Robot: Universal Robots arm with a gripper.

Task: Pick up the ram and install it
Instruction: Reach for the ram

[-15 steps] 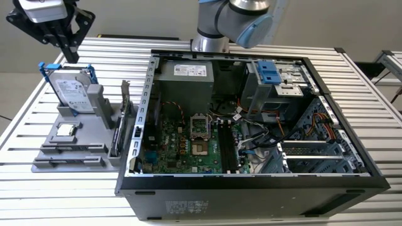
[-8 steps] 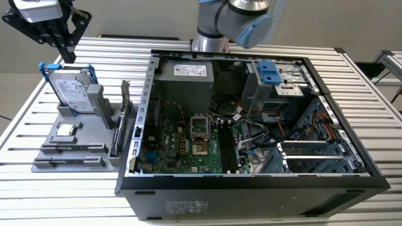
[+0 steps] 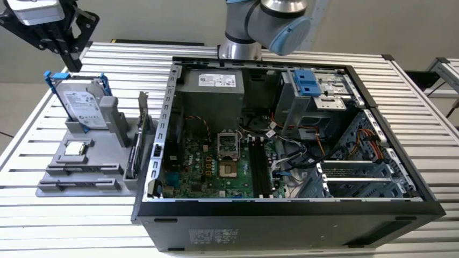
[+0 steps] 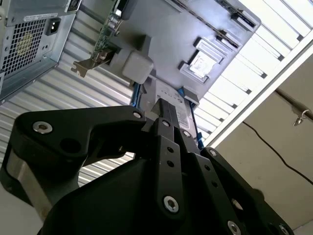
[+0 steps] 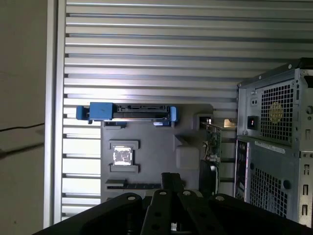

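Fingers [image 3: 71,60] seemingly closed, clear above hard drive [image 3: 81,106] edge.

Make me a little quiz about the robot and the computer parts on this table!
1. True or false: the silver hard drive in a blue frame stands on edge in the grey plastic tray.
2. Which part sits nearest the open black computer case? A the hard drive; B the green card with a metal bracket; C the small square silver chip.
3. What does the black gripper hold?
Key: 1 true; 2 B; 3 nothing.
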